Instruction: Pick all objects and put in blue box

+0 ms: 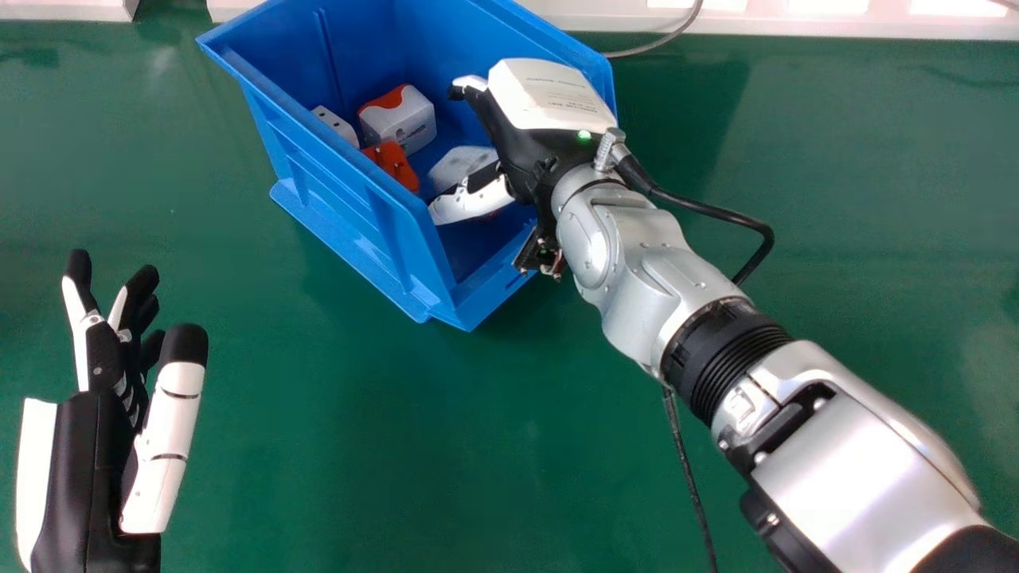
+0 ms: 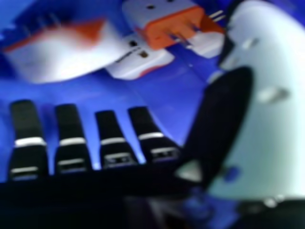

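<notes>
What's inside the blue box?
White and orange plugs, some with metal prongs showing. From above, the right hand covers part of the box, so something there could be hidden.

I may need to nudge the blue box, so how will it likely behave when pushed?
The blue box is probably stiff, given its straight, ribbed walls. Its flat, broad base suggests it would slide sooner than tip. The adapters lie jumbled inside with space around them, so they might shift about.
</notes>
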Robot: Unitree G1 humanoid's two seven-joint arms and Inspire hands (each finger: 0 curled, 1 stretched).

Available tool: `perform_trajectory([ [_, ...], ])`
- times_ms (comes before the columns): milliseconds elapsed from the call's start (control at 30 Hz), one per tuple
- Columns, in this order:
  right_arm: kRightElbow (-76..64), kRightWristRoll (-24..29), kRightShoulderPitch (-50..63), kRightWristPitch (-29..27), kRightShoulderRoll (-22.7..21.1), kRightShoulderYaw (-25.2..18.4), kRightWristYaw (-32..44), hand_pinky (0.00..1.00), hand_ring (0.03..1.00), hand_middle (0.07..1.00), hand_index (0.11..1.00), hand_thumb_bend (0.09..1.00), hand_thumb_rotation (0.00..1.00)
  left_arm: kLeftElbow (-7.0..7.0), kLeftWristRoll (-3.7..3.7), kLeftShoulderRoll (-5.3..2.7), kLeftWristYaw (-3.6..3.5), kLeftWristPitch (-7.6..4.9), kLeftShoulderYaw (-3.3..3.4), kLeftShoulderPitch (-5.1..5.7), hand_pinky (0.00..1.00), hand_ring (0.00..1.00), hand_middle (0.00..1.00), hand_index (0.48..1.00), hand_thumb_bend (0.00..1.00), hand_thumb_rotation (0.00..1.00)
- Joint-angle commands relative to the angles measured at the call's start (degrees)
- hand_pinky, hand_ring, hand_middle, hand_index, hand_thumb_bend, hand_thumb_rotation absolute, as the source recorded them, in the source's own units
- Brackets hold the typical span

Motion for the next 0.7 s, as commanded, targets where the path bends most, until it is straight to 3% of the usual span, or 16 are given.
perform_trajectory([
  [0, -1.7, -0.4, -2.5, 0.3, -0.4, 0.2, -0.1, 0.74, 0.899, 0.973, 0.938, 0.547, 0.50, -0.76, 0.49, -0.11, 0.49, -1.28, 0.00, 0.14, 0.94, 0.96, 0.96, 0.958, 0.64, 0.89],
  [133, -2.1, -0.2, -2.3, 0.4, -0.6, 0.0, -0.4, 0.75, 0.901, 0.972, 0.936, 0.523, 0.49, -0.16, 1.13, -0.14, 0.90, -1.40, -0.05, -0.49, 0.94, 0.96, 0.96, 0.956, 0.66, 0.91],
  [267, -4.0, -0.1, -1.3, 0.2, -1.3, -0.3, -1.4, 0.74, 0.897, 0.963, 0.926, 0.486, 0.48, 0.43, -0.27, -0.22, 0.31, -2.01, -0.29, -0.85, 0.96, 0.97, 0.96, 0.961, 0.66, 0.90],
  [400, -9.6, -0.9, 1.5, 0.2, -3.0, -0.2, -2.8, 0.75, 0.901, 0.959, 0.914, 0.431, 0.45, 0.31, 0.27, -0.26, 0.60, -1.76, -0.47, -0.89, 0.95, 0.96, 0.96, 0.962, 0.65, 0.89],
  [533, -21.8, -3.5, 9.1, -1.1, -6.5, 0.4, -7.2, 0.73, 0.882, 0.930, 0.881, 0.375, 0.39, 0.76, -0.46, -0.29, 0.36, -1.98, -0.70, -1.50, 0.96, 0.97, 0.96, 0.963, 0.64, 0.87],
  [667, -34.0, -4.6, 17.5, -2.4, -9.3, -0.7, -10.0, 0.72, 0.863, 0.916, 0.858, 0.324, 0.35, 0.51, -0.40, -0.46, 0.53, -1.30, -0.82, -1.78, 0.97, 0.97, 0.96, 0.963, 0.61, 0.85],
])
